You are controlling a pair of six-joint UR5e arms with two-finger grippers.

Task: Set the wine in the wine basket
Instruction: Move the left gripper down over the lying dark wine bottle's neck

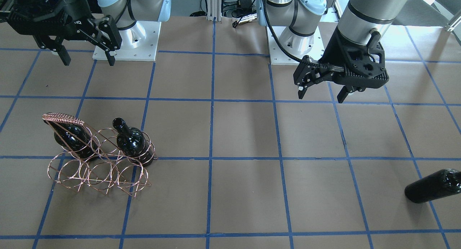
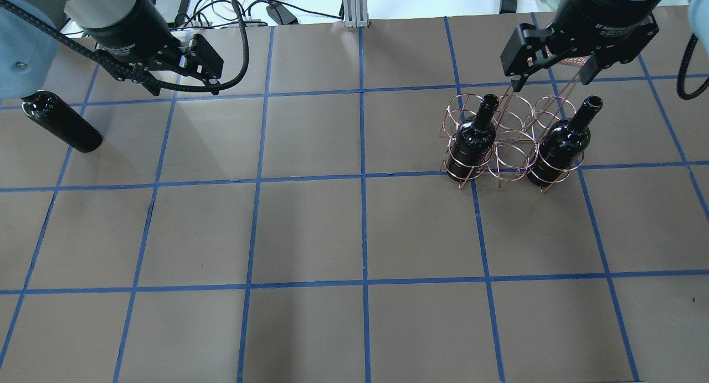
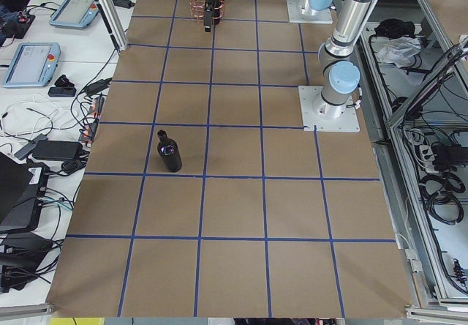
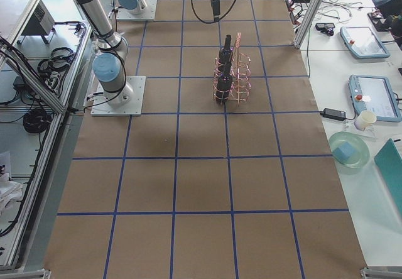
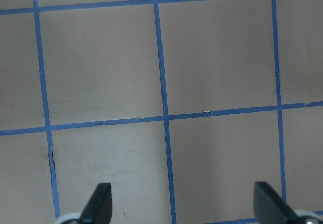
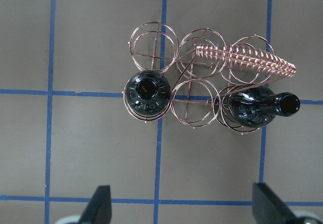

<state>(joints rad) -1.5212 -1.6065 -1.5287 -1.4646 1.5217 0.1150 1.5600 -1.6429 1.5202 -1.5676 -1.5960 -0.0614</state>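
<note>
With fingers (image 5: 99, 205) splayed and empty on left gripper (image 1: 321, 97) and right gripper (image 2: 551, 81), leaves the last wine (image 2: 61, 122) upright at the overhead view's ten o'clock, probably for the left's reach, far from the wine basket (image 6: 252, 60) at two o'clock, two bottles (image 2: 472, 142) aboard.

Overhead camera behind the robot, front camera opposite, both looking steeply down on the bench (image 2: 310, 228), two distant end cameras, close downward wrist cameras, all but left wrist sharing the wine basket (image 2: 510, 148).

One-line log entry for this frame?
wine basket: two bottles in, four rings empty | third bottle: upright, robot's left | left gripper: open, empty | right gripper: open, over basket
</note>
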